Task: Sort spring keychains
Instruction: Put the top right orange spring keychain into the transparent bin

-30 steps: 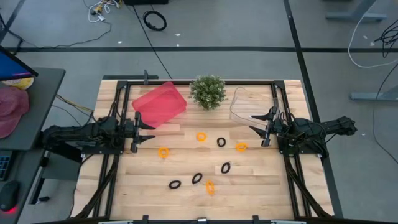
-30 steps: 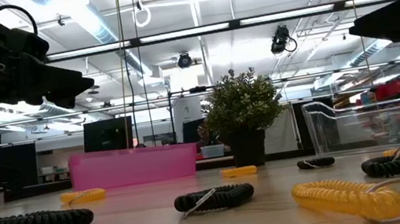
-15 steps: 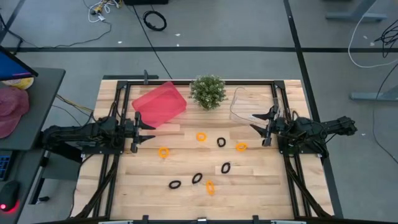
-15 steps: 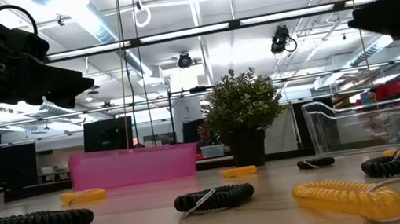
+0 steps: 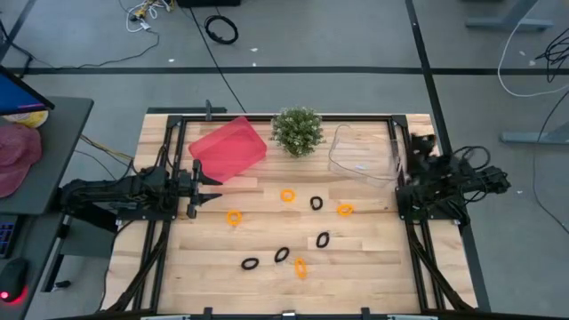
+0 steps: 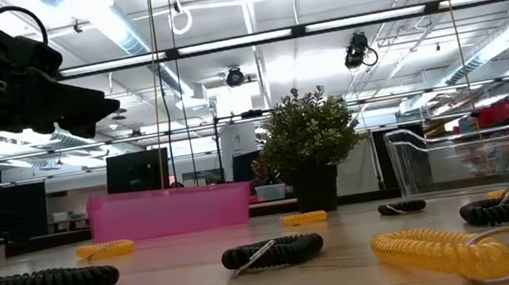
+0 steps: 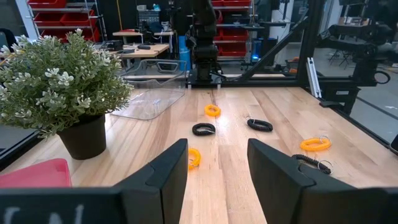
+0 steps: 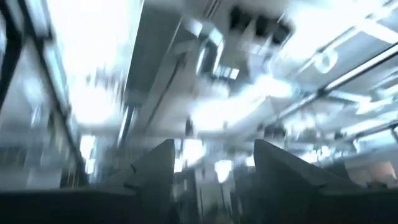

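The table (image 5: pixel 213 267) is pale wood planking, smooth with a soft sheen that catches the ceiling lights. The spring keychains (image 5: pixel 287 195) are coiled plastic, the orange ones slightly translucent and glossy, the black ones matt. At eleven o'clock lies a pink tray (image 5: pixel 228 148) of frosted, see-through plastic; at one o'clock a clear bin (image 5: pixel 363 153) of glassy plastic. The plant (image 5: pixel 297 130) sits in a matt black pot. Both arms look matt black.

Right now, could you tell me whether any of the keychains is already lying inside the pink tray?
No, the pink tray holds nothing in the high view, and every orange keychain and black keychain lies on the bare table.
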Tool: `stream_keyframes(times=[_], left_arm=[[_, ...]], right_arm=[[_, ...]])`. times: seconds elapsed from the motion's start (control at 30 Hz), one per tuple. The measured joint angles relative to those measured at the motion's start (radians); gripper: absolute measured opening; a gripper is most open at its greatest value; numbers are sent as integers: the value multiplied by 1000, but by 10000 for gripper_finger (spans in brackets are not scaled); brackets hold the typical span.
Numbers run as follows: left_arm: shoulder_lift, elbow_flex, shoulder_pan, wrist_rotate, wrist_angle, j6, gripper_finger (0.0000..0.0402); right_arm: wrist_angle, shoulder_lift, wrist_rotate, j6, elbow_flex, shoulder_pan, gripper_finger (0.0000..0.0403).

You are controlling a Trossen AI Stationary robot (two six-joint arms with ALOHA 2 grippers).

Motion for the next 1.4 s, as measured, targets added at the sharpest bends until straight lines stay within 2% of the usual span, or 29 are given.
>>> stream_keyframes(times=[0.17, 0.27, 0.33, 0.43, 0.53, 0.67, 0.8, 1.0, 1.13, 1.3, 1.4], left_arm=[[0, 0, 0, 0, 0, 0, 172], [0, 0, 0, 0, 0, 0, 172], [0, 0, 0, 0, 0, 0, 172], [0, 0, 0, 0, 0, 0, 172], [0, 0, 0, 0, 0, 0, 172], [0, 0, 0, 0, 0, 0, 172], [0, 0, 0, 0, 0, 0, 172], [0, 0, 0, 0, 0, 0, 172], [0, 0, 0, 0, 0, 0, 172], [0, 0, 0, 0, 0, 0, 172], [0, 0, 0, 0, 0, 0, 172]], right_arm=[[156, 0, -59, 17, 1, 0, 222], [148, 0, -124, -8, 32, 0, 222], [84, 0, -130, -15, 81, 0, 222], [-185, 0, -103, 9, 207, 0, 222], [-671, 43, -38, 73, 435, 0, 222], [-1253, 241, 18, 374, 766, 0, 222], [-1619, 483, 14, 560, 973, 0, 222], [-2053, 788, -1, 801, 1121, -2, 222], [-2243, 958, -62, 838, 1140, -16, 222], [-2294, 1109, -164, 788, 1126, -18, 222], [-2283, 1177, -169, 769, 1125, -17, 222]])
